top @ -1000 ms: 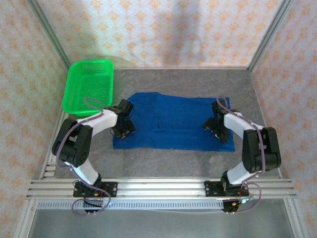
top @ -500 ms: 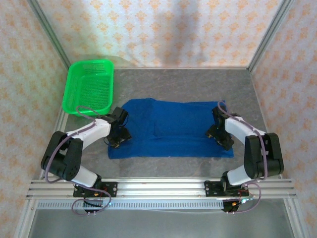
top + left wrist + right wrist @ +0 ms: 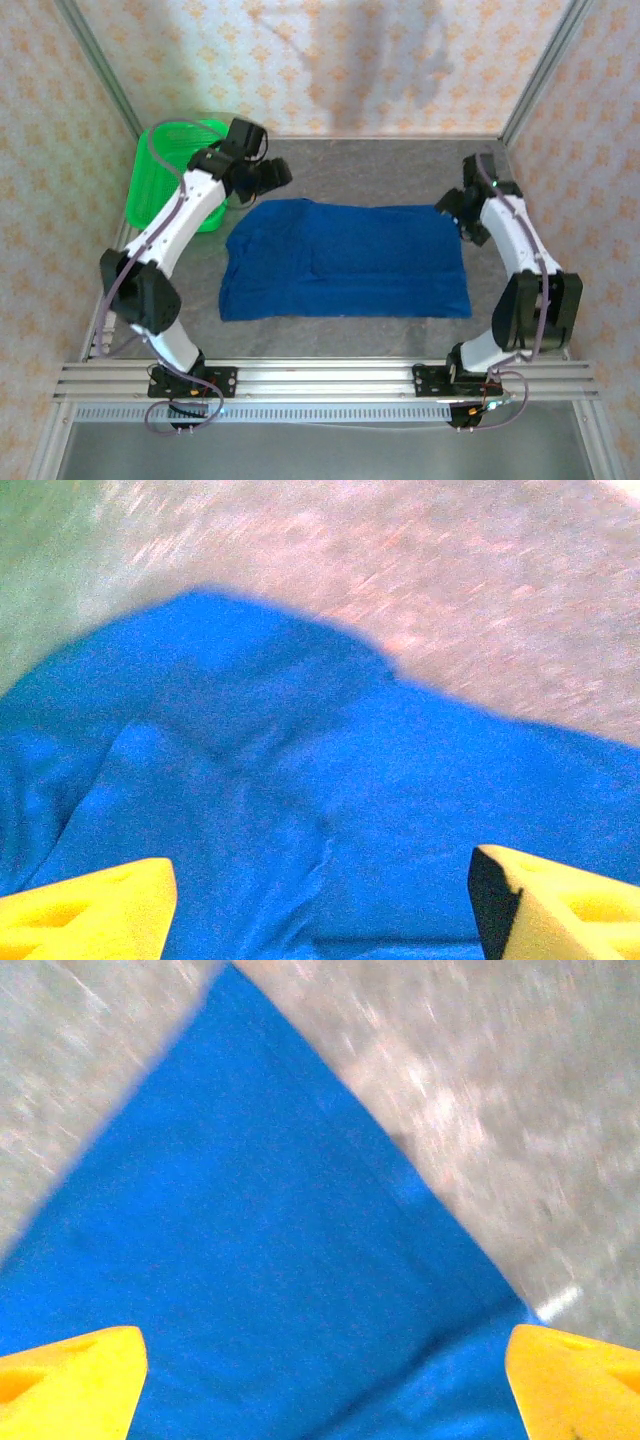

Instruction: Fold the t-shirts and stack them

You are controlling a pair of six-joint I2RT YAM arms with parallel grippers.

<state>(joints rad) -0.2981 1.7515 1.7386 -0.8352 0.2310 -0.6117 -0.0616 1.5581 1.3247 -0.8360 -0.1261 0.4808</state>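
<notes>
Royal-blue cotton t-shirt (image 3: 345, 260) lies flat on the grey speckled worktop (image 3: 380, 170), folded into a rough rectangle across the middle of the top frame. Its long edges run left to right, and its lower left corner spreads a little wider than the rest. A faint crease crosses the cloth near the centre.

The left claw (image 3: 270, 176) hangs at the upper left of the frame, just past the shirt's upper left corner and beside the green plastic mesh basket (image 3: 160, 175). In the left wrist view its 2 yellow fingers (image 3: 90, 910) sit at the lower corners of the frame, spread wide with nothing gripped between them. Rumpled blue cloth lies below them and grey worktop beyond.

The right claw (image 3: 460, 212) hangs at the right of the frame, by the shirt's upper right corner. In its wrist view the 2 yellow fingers (image 3: 70, 1380) likewise stand wide apart and hold nothing, with a pointed corner of blue fabric beneath them. Both wrist pictures are smeared by blur, so the claws seem to be clear of the cloth, though that is hard to judge.

The basket stands at the upper left, apart from the shirt.
</notes>
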